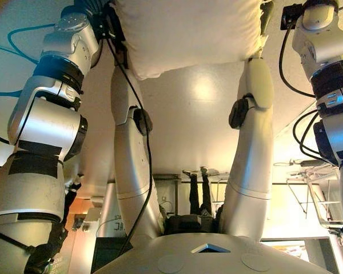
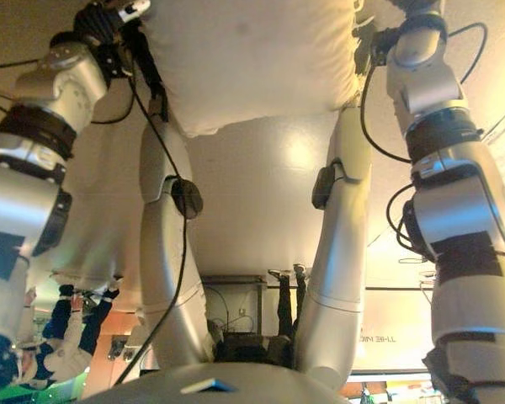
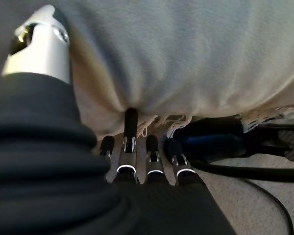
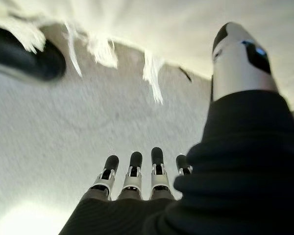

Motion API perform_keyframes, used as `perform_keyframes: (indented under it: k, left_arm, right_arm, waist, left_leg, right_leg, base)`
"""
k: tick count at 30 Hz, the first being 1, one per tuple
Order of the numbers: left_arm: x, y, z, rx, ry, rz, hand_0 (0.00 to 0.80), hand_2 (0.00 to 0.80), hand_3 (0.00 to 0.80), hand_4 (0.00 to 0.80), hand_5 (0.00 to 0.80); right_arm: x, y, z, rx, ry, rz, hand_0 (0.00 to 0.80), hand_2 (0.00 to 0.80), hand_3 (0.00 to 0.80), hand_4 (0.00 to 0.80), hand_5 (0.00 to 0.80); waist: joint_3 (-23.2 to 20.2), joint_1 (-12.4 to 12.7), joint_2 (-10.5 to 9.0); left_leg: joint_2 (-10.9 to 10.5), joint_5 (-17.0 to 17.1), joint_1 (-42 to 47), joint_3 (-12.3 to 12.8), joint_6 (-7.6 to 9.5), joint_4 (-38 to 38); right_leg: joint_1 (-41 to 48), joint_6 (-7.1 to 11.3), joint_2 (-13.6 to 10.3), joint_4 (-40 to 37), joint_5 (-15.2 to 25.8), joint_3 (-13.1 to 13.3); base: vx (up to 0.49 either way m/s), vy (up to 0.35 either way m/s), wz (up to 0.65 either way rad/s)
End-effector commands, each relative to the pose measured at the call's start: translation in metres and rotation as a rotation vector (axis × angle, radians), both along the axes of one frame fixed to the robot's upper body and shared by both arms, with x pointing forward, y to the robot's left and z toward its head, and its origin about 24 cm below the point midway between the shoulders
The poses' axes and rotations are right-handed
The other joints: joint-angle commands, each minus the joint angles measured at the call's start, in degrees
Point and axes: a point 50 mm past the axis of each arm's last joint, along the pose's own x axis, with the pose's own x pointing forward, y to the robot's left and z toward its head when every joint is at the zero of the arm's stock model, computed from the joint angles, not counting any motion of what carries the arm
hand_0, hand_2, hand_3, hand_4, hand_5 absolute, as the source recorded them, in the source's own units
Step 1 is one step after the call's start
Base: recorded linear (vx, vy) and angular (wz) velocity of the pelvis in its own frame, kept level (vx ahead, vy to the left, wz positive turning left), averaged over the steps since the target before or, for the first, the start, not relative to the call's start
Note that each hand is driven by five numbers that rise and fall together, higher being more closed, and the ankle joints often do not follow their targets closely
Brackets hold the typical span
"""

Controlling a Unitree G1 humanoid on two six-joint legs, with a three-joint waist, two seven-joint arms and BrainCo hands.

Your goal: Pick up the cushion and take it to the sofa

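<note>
Cushion (image 1: 188, 34) between both hands, left hand (image 3: 137, 161) fingers pressing its fringed edge, right hand (image 4: 137, 176) fingers straight, apart

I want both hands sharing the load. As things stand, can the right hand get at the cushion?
Probably yes. The right hand sits at the cushion's fringed edge, fingers straight, nothing between them. The left hand already touches the opposite edge.

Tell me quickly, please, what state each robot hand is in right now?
Left robot hand: open, straight fingers against the cream fringed fabric cushion.
Right robot hand: open, fingers straight.
</note>
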Motion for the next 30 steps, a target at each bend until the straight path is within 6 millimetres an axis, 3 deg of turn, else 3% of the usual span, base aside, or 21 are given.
perform_keyframes:
  k: [1, 9, 20, 22, 23, 24, 25, 30]
  left_arm:
    - [0.000, 0.000, -0.010, 0.020, 0.020, -0.019, 0.000, 0.000, 0.000, 0.000, 0.000]
    - [0.001, -0.038, -0.018, -0.030, 0.049, -0.283, 0.000, 0.000, 0.000, 0.000, 0.000]
    - [-0.009, -0.114, -0.020, -0.207, 0.090, -0.646, 0.000, 0.000, 0.000, 0.000, 0.000]
    - [-0.011, -0.123, -0.019, -0.240, 0.079, -0.685, 0.571, 0.571, 0.571, 0.571, 0.571]
    - [-0.013, -0.127, -0.019, -0.249, 0.067, -0.707, 0.800, 0.800, 0.800, 0.800, 0.800]
    - [-0.015, -0.131, -0.019, -0.251, 0.057, -0.744, 0.800, 0.800, 0.800, 0.800, 0.800]
    - [-0.016, -0.133, -0.018, -0.260, 0.043, -0.766, 0.800, 0.800, 0.800, 0.800, 0.800]
    - [-0.026, -0.148, -0.014, -0.362, -0.040, -0.869, 0.800, 0.800, 0.800, 0.800, 0.800]
  right_arm:
    - [0.004, 0.011, -0.001, -0.033, 0.051, 0.078, 0.000, 0.000, 0.000, 0.000, 0.000]
    - [0.011, 0.064, -0.028, 0.160, 0.210, 0.668, 0.000, 0.000, 0.000, 0.000, 0.000]
    - [0.001, 0.115, -0.052, 0.296, 0.413, 1.174, 0.000, 0.000, 0.000, 0.000, 0.000]
    - [-0.001, 0.122, -0.054, 0.306, 0.420, 1.221, 0.000, 0.000, 0.000, 0.000, 0.000]
    - [-0.002, 0.124, -0.054, 0.314, 0.422, 1.239, 0.060, 0.060, 0.060, 0.060, 0.060]
    - [-0.003, 0.125, -0.054, 0.319, 0.419, 1.259, 0.496, 0.496, 0.496, 0.496, 0.496]
    - [-0.004, 0.125, -0.053, 0.324, 0.412, 1.270, 0.800, 0.800, 0.800, 0.800, 0.800]
    - [-0.010, 0.126, -0.044, 0.325, 0.310, 1.336, 0.800, 0.800, 0.800, 0.800, 0.800]
  waist:
    - [0.46, 1.11, -3.37]
    - [0.46, 1.21, -2.67]
    - [0.46, 0.95, -2.37]
    - [0.46, 0.97, -2.51]
    - [0.46, 0.97, -2.54]
    - [0.46, 0.96, -2.65]
    - [0.46, 1.00, -2.67]
    - [0.46, 1.13, -2.58]
  left_leg:
    - [1.15, -7.43, -1.73, -0.17, -0.78, 4.61]
    - [0.99, -7.59, -1.74, 0.04, -1.17, 4.79]
    - [0.85, -7.89, -1.74, 0.31, -1.60, 5.64]
    - [0.78, -7.82, -1.74, 0.20, -1.67, 5.78]
    - [0.71, -7.75, -1.74, 0.14, -1.65, 5.88]
    - [0.64, -7.73, -1.74, 0.09, -1.61, 5.99]
    - [0.58, -7.69, -1.74, 0.02, -1.57, 5.98]
    - [0.19, -7.25, -1.74, -0.14, -1.28, 6.08]
  right_leg:
    - [0.11, -1.86, 0.60, -2.09, 0.28, 0.85]
    - [-0.39, -2.11, 0.06, -2.65, 0.33, 1.33]
    - [-0.41, -2.10, -0.51, -2.91, 0.59, 1.52]
    - [-0.41, -1.95, -0.70, -2.82, 0.77, 1.48]
    - [-0.41, -1.92, -0.69, -2.78, 0.88, 1.53]
    - [-0.41, -1.90, -0.72, -2.75, 0.97, 1.57]
    - [-0.41, -1.90, -0.73, -2.83, 1.07, 1.61]
    - [-0.40, -1.76, -0.69, -2.83, 1.56, 1.78]
  base:
    - [0.000, 0.000, 0.00]
    - [0.011, 0.005, 0.02]
    - [0.002, 0.007, 0.06]
    - [-0.034, -0.020, 0.05]
    - [-0.045, -0.026, 0.02]
    - [-0.047, -0.028, 0.03]
    - [-0.045, -0.028, 0.04]
    - [-0.059, -0.021, 0.04]
